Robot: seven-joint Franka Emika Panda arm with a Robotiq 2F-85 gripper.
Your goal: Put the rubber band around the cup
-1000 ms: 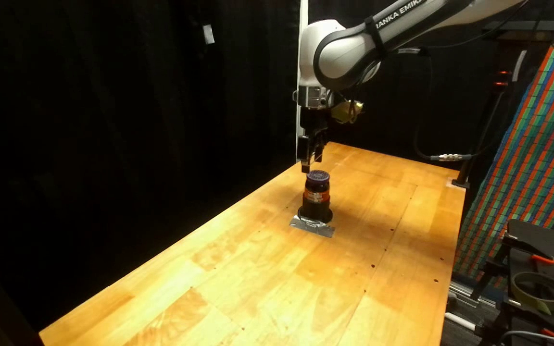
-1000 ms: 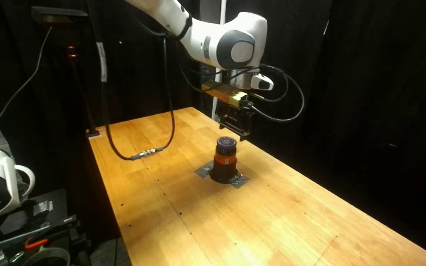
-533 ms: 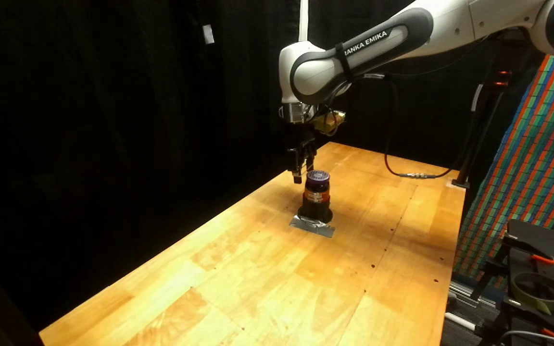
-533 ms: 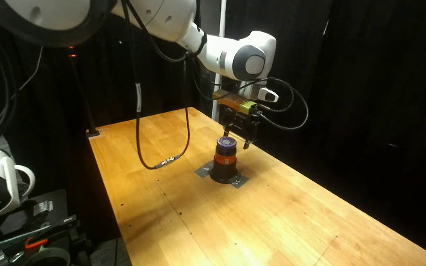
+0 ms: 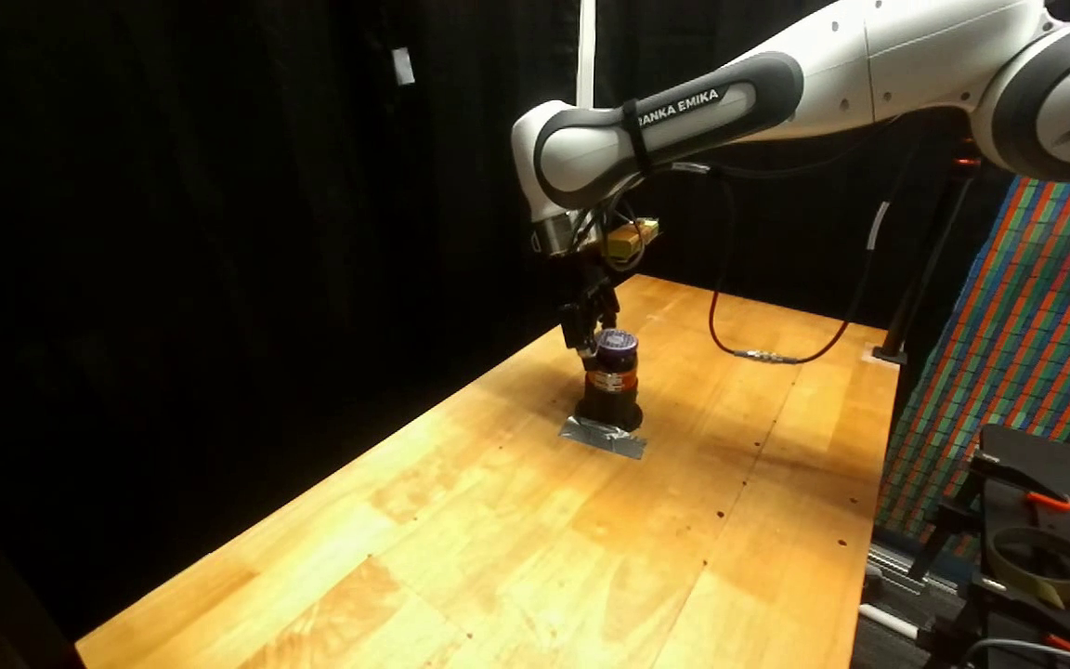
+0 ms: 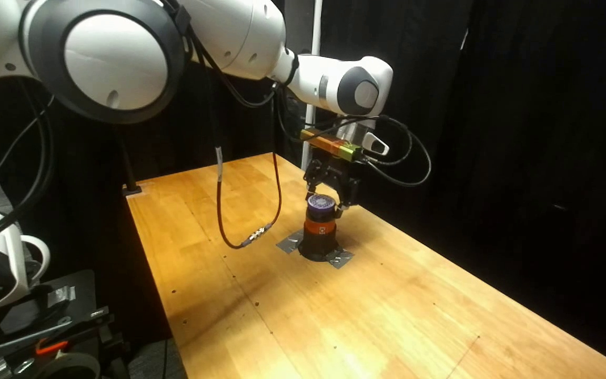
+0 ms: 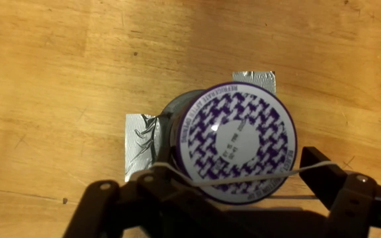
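Your gripper [image 7: 236, 156] stands spread, rubber band [image 7: 243, 178] stretched across; in an exterior view, purple-lidded jar [image 5: 617, 361] lies farther than it from the table's left edge [image 5: 368, 456].

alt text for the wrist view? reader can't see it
A pale rubber band stretched between spread jaws crosses in front of a jar seen from above, bending at the lower-left rim of its purple-and-white lid. Silver tape shows left and upper right of the jar, on a wooden tabletop.
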